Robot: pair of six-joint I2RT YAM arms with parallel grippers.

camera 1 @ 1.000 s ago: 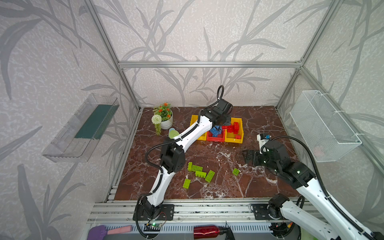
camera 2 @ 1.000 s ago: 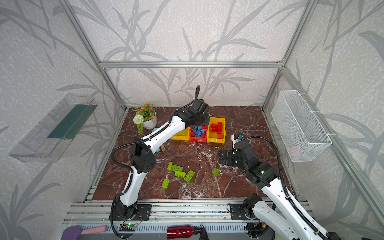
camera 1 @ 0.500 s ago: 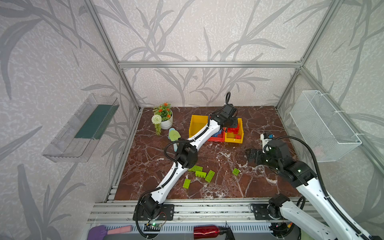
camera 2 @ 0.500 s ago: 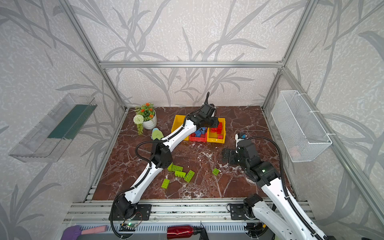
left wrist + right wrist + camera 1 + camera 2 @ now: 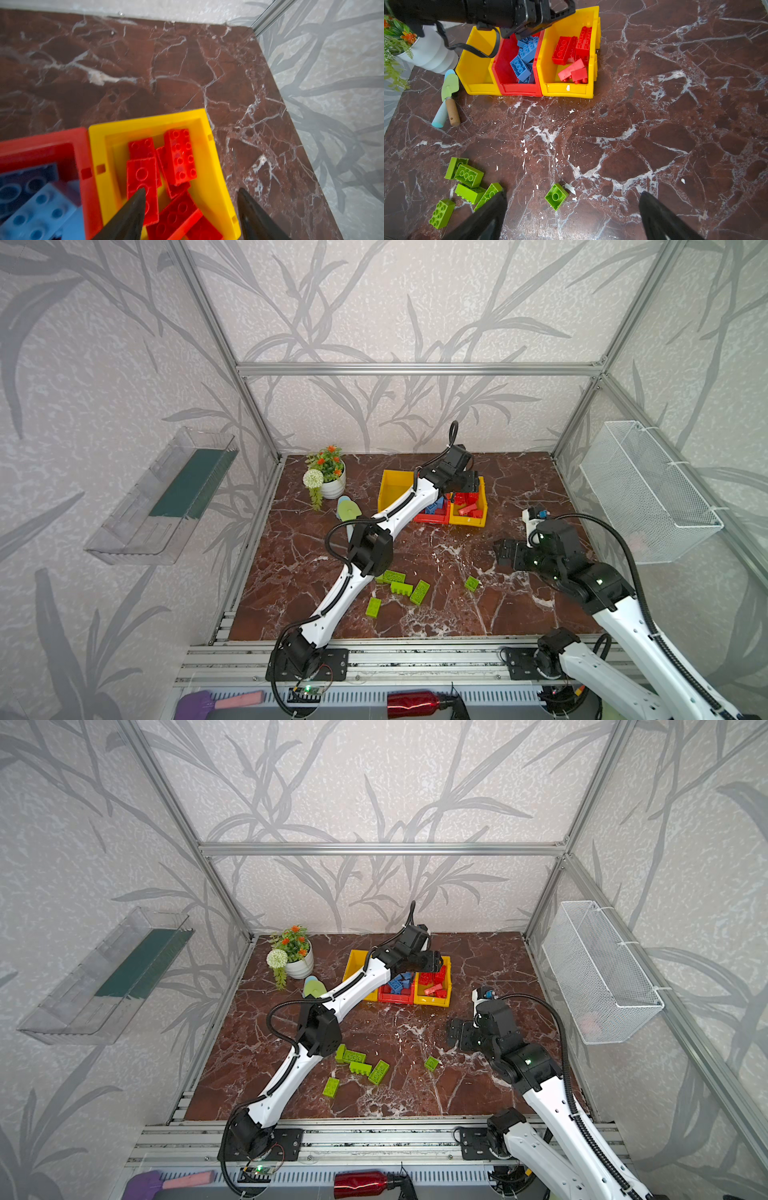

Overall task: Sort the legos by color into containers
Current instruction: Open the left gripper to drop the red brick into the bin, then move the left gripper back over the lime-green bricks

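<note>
Left gripper (image 5: pixel 191 190) over the yellow bin (image 5: pixel 149 121), jaws apart, nothing between them; red bricks (image 5: pixel 179 155) lie inside. Right gripper (image 5: pixel 573 193) jaws wide apart above the tabletop (image 5: pixel 654 104), green bricks (image 5: pixel 469 175) scattered near it.

You saw blue bricks (image 5: pixel 523 60) in the red bin (image 5: pixel 519 90), red bricks (image 5: pixel 572 49) in the yellow bin (image 5: pixel 566 89) beside it, and lime-green bricks (image 5: pixel 469 175) on the maroon, white-veined marble tabletop (image 5: pixel 654 104).
</note>
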